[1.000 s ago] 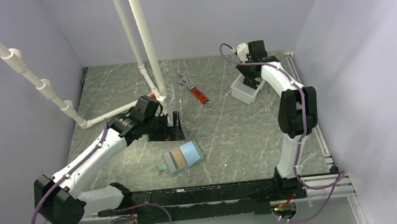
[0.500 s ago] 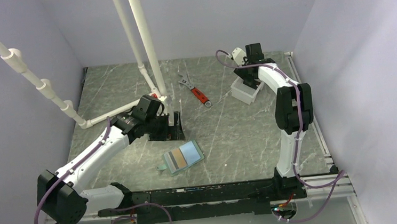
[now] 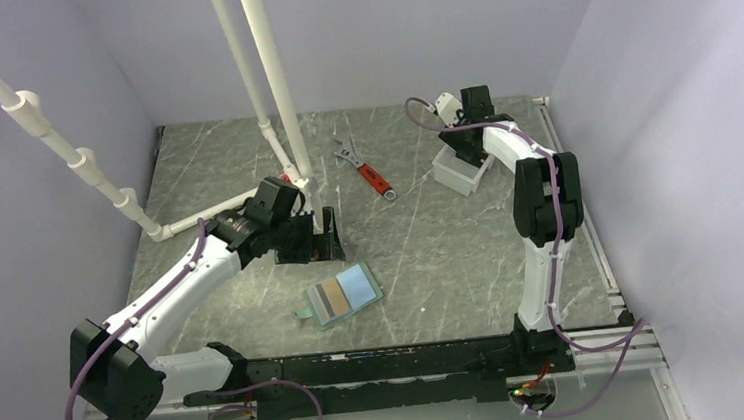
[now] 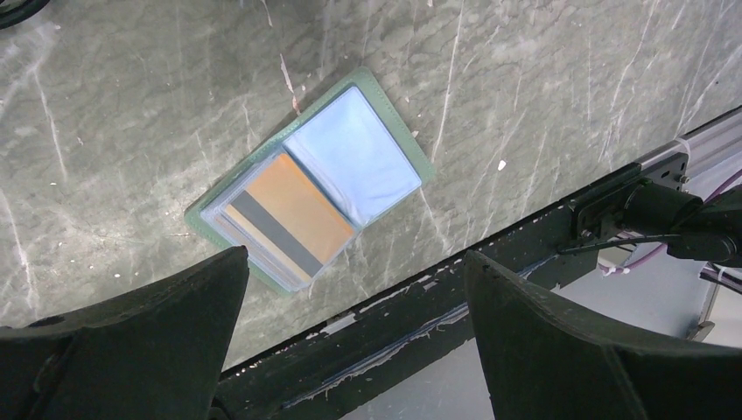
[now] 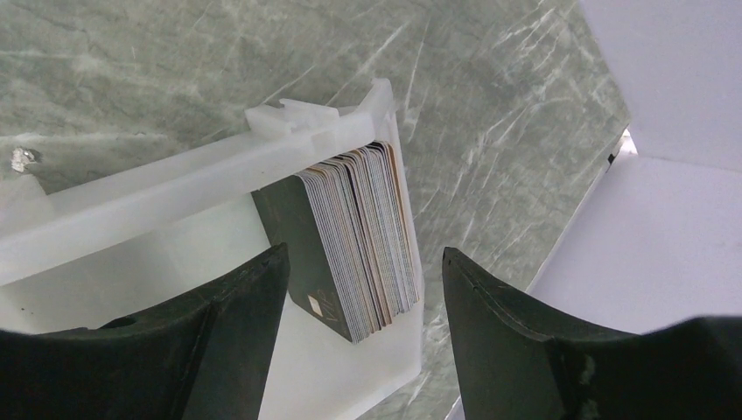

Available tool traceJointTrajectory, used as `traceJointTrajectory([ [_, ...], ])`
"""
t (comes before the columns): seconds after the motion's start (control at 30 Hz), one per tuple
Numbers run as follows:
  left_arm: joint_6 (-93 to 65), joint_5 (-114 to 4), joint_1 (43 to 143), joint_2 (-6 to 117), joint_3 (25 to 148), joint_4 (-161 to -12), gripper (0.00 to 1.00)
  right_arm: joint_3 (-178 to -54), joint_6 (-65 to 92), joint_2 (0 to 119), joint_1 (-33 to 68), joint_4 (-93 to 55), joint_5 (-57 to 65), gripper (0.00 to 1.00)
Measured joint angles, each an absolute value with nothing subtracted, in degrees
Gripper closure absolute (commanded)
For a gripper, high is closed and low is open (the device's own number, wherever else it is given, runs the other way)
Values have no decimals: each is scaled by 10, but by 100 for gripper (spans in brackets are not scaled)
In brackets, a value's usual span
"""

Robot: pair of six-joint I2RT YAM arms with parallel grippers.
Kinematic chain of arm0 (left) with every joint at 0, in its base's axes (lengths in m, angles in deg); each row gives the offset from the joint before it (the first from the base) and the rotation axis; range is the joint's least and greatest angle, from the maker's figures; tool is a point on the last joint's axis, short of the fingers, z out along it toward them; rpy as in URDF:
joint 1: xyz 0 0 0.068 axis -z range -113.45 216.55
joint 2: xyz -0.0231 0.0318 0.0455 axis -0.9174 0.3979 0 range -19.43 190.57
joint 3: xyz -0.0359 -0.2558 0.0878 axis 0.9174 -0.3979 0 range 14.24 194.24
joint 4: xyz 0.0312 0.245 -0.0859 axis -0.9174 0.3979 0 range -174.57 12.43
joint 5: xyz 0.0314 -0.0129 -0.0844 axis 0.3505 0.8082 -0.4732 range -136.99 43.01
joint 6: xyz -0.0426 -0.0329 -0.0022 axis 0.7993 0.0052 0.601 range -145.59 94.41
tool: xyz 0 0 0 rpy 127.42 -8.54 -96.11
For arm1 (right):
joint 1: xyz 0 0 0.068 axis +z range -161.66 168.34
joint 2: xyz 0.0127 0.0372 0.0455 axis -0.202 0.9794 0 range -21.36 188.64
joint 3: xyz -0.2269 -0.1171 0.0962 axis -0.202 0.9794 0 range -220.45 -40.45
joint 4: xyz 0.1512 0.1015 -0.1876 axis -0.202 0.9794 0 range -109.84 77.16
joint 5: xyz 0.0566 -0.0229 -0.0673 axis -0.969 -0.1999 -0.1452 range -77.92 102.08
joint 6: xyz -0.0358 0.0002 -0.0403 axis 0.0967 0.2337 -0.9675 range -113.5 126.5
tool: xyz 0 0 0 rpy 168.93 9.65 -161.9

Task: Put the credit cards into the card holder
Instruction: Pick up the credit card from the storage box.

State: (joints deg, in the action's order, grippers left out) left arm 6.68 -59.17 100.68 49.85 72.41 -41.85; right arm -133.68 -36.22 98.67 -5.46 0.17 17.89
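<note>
The card holder (image 3: 314,309) lies open on the table, in front of the arm bases. In the left wrist view its grey-green rim (image 4: 199,217) frames clear sleeves. A tan-brown card (image 4: 297,219) with a grey stripe sits in the left half and a light blue card (image 4: 354,157) in the right half. My left gripper (image 3: 328,241) hovers just behind the holder, open and empty (image 4: 354,262). My right gripper (image 3: 465,147) is open over a white tub (image 3: 454,176) at the back right. Its fingers straddle an upright stack of several cards (image 5: 359,241) in the tub.
A red-handled wrench (image 3: 370,173) lies at the back centre. White pipes (image 3: 277,77) rise from the table behind my left arm and run along the left wall. A black rail (image 3: 380,365) edges the front. The tub's white wall (image 5: 175,188) stands beside the stack.
The left arm has shifted slightly left, its gripper staying behind the card holder. The right arm's elbow has moved a little left and back, its gripper still over the tub.
</note>
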Motion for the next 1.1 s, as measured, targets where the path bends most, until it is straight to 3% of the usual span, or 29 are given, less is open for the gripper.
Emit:
traceJointTrajectory([
  [1.1, 73, -598, 999, 507, 724, -419, 1, -1326, -364, 1009, -67, -18, 183, 34],
])
